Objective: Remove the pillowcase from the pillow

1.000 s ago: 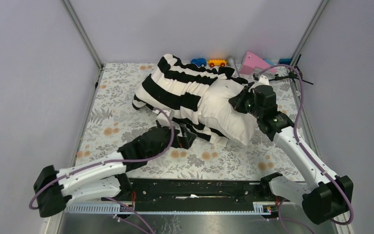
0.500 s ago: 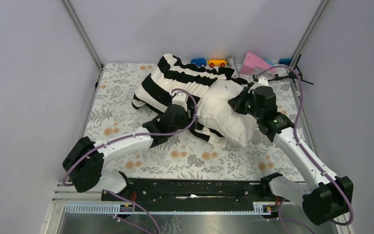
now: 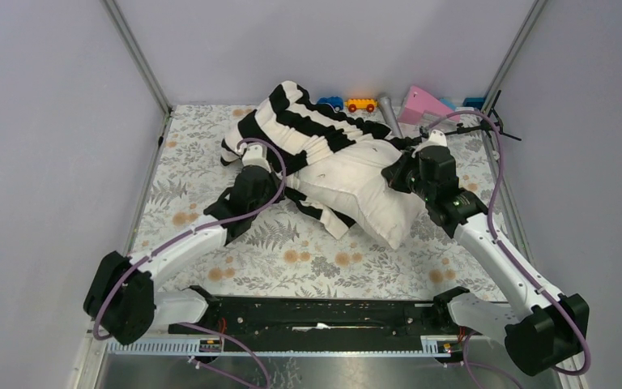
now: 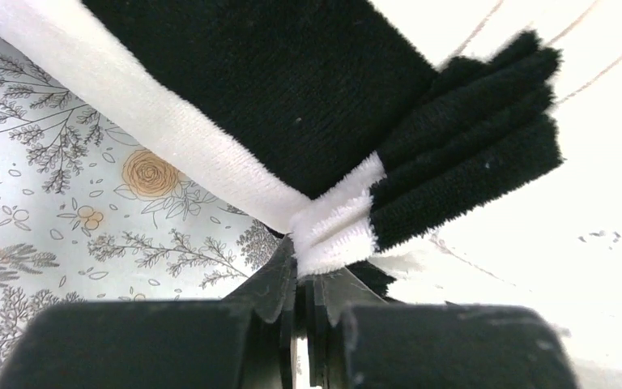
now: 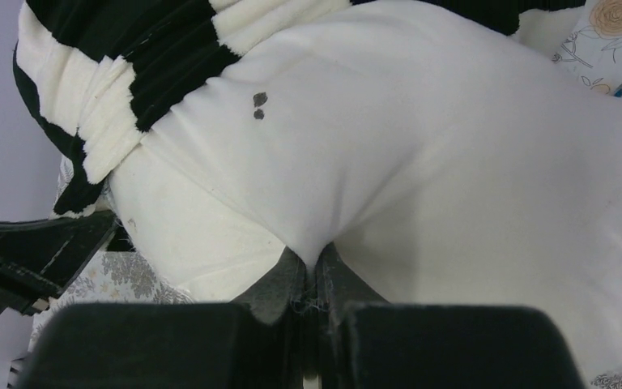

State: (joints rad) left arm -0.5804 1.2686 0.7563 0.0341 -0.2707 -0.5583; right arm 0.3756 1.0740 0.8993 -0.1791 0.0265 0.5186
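Note:
The black-and-white striped pillowcase [image 3: 308, 130] is bunched over the far-left end of the cream pillow [image 3: 356, 182], whose near-right half lies bare. My left gripper [image 3: 269, 166] sits at the pillowcase's near-left edge. In the left wrist view that gripper [image 4: 312, 271] is shut on a gathered fold of the pillowcase [image 4: 275, 97], with the pillow [image 4: 583, 178] beside it. My right gripper [image 3: 397, 174] is at the pillow's right end. The right wrist view shows it [image 5: 316, 263] shut on a pinch of the pillow [image 5: 421, 146], the pillowcase [image 5: 154, 57] beyond.
Everything lies on a floral tablecloth [image 3: 291, 251]. Along the back edge stand a blue toy car [image 3: 330, 103], an orange one [image 3: 362, 104], a grey cylinder [image 3: 389, 105] and a pink block [image 3: 423, 104]. Walls with metal posts close in left and right.
My left arm swung from the near side up to the pillowcase's left edge and shut on it. The pillowcase has bunched farther back-left, baring more pillow. The right gripper kept its hold.

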